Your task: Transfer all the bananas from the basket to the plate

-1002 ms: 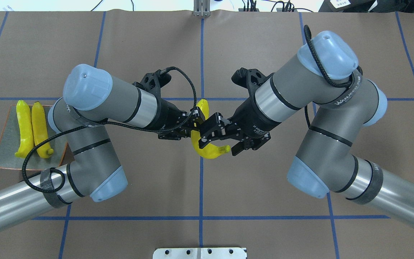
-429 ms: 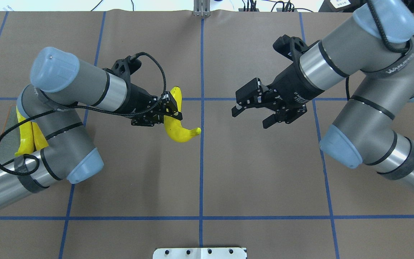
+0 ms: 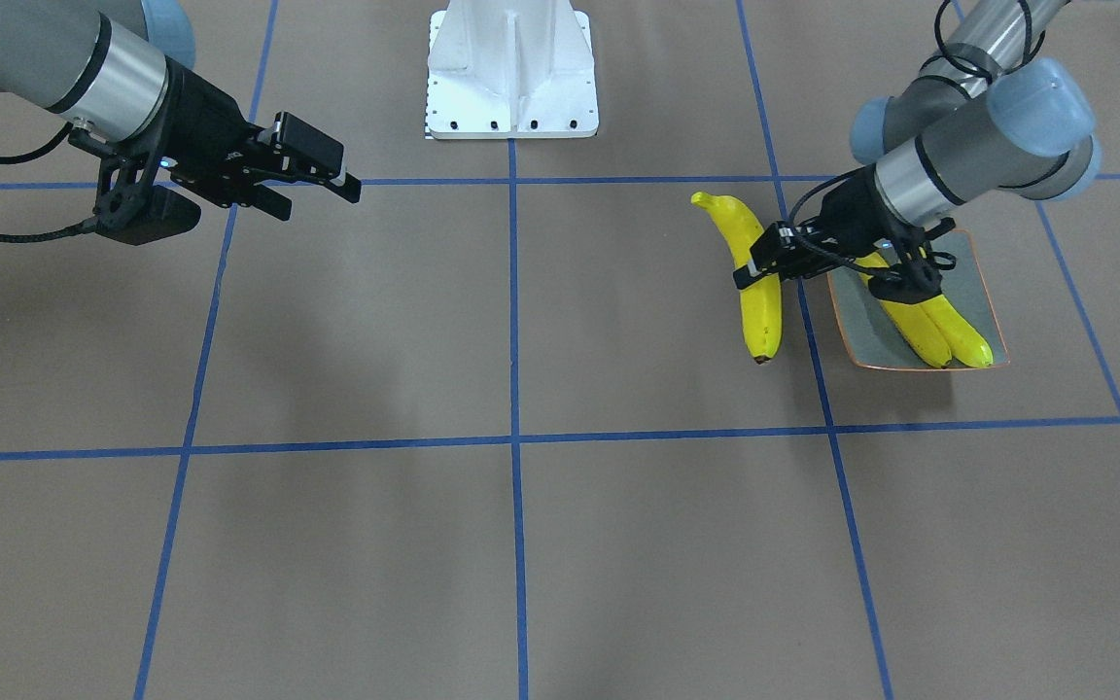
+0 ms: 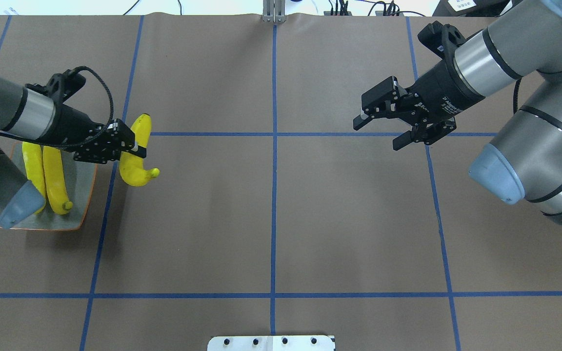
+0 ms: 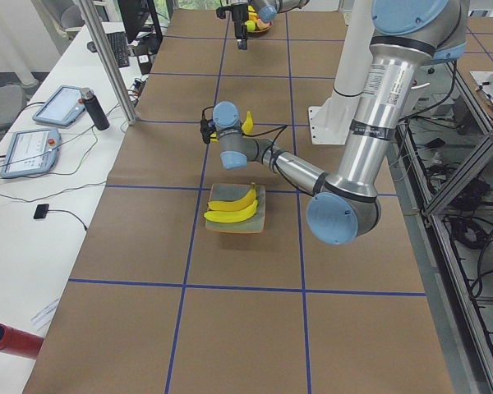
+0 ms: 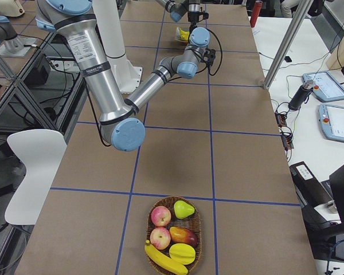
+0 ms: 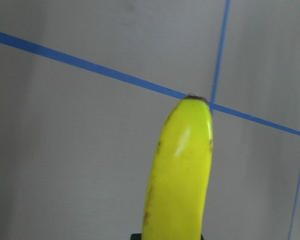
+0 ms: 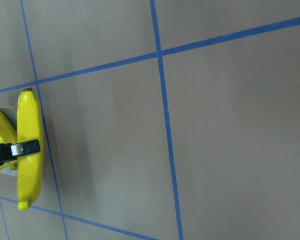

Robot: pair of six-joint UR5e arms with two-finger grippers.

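My left gripper point(image 4: 132, 146) is shut on a yellow banana point(image 4: 137, 161) and holds it above the table, just right of the plate point(image 4: 83, 195). In the front view this banana point(image 3: 759, 292) hangs beside the plate point(image 3: 857, 316). The left wrist view shows its tip point(image 7: 182, 170). Two bananas point(image 4: 51, 175) lie side by side on the grey-blue plate. My right gripper point(image 4: 378, 135) is open and holds nothing, far off at the back right. The wicker basket point(image 6: 173, 199) stands at the table's right end with one banana point(image 6: 163, 260) in it.
The basket also holds two apples point(image 6: 160, 216), a pear point(image 6: 184, 209) and other fruit. The white robot base point(image 3: 511, 78) stands at the table's near middle edge. A side bench with tablets point(image 6: 335, 121) runs along the far side.
The left arm has carried the banana from the table's centre leftwards to beside the plate. The right gripper has pulled away from the banana and drawn back to the right, open.
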